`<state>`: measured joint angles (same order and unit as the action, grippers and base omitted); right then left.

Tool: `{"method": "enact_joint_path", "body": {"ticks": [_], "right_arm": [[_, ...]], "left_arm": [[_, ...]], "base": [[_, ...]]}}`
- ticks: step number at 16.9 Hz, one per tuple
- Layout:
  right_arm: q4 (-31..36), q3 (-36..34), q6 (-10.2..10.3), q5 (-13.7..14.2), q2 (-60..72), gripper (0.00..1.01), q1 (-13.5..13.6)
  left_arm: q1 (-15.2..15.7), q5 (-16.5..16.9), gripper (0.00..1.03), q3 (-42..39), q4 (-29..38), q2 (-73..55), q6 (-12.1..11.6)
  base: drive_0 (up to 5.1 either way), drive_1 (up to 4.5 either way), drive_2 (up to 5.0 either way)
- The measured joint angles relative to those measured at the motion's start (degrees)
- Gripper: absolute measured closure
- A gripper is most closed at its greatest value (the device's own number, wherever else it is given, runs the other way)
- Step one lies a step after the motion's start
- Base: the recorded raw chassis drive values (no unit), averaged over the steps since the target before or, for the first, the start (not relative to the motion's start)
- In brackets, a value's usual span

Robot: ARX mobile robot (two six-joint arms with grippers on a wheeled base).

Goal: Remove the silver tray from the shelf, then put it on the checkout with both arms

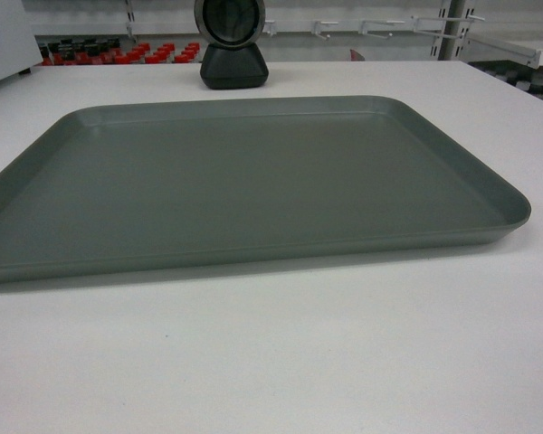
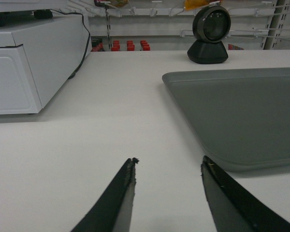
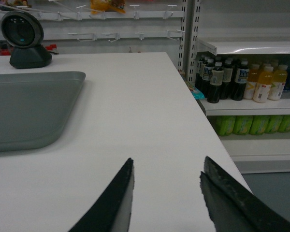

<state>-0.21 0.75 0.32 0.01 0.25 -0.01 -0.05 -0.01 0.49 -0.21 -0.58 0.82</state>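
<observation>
since the silver tray already lies flat on the checkout table, long axis across the frame, we see it between our hands: left hand and right hand open, empty, just outside its short ends.

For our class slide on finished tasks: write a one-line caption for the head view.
Large matte grey-silver metal tray resting flat on the plain white checkout counter, a black scanner behind it.
</observation>
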Motion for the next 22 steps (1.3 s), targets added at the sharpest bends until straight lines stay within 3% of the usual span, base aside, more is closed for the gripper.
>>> {"method": "enact_joint_path", "body": {"ticks": [6,7,13,22], "right_arm": [[0.00,0.00,0.02,-0.02,0.00,0.04,0.00],[0.00,0.00,0.02,0.00,0.00,0.02,0.00],[0.00,0.00,0.02,0.00,0.00,0.03,0.00],[-0.02,0.00,0.02,0.00,0.00,0.03,0.00]], "left_arm": [[0.00,-0.02,0.05,0.00,0.00,0.00,0.00],[0.00,0.00,0.04,0.00,0.00,0.00,-0.07],[0.00,0.00,0.05,0.00,0.00,0.00,-0.04],[0.00,-0.04,0.05,0.00,0.02,0.00,-0.04]], "base": [[0.0,0.00,0.0],[0.0,0.00,0.0],[0.0,0.00,0.0],[0.0,-3.03,3.0]]}}
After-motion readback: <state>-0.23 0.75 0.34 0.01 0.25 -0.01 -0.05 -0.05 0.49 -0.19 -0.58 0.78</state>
